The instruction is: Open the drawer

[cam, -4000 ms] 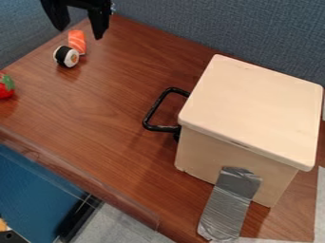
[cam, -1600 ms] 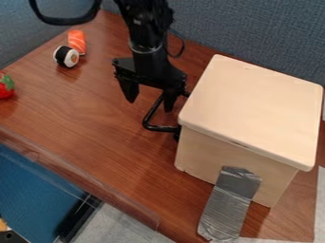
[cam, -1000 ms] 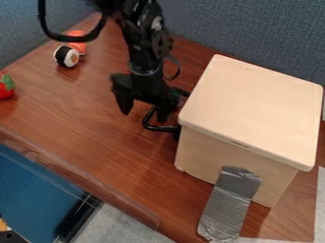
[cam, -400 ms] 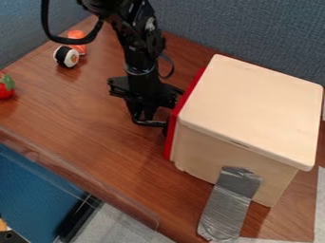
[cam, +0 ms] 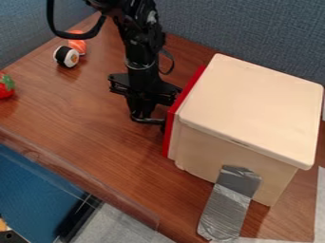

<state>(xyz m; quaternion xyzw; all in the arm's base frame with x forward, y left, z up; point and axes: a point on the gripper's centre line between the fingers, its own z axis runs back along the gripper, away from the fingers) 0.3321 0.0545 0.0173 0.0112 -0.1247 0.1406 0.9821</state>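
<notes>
Left of centre, my pincer (cam: 142, 115), drawn narrow, grips the black handle (cam: 149, 121). Beside it, the red drawer front (cam: 169, 133), hidden a second ago, now stands slightly out from the wooden box (cam: 251, 111) at right: opening has begun; further pulling seems needed.

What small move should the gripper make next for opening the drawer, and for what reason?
I would probably pull the black handle gently outward, straight away from the wooden box. The gripper is down at the handle, and the red drawer front stands only slightly out from the box, so the drawer seems barely open.
</notes>
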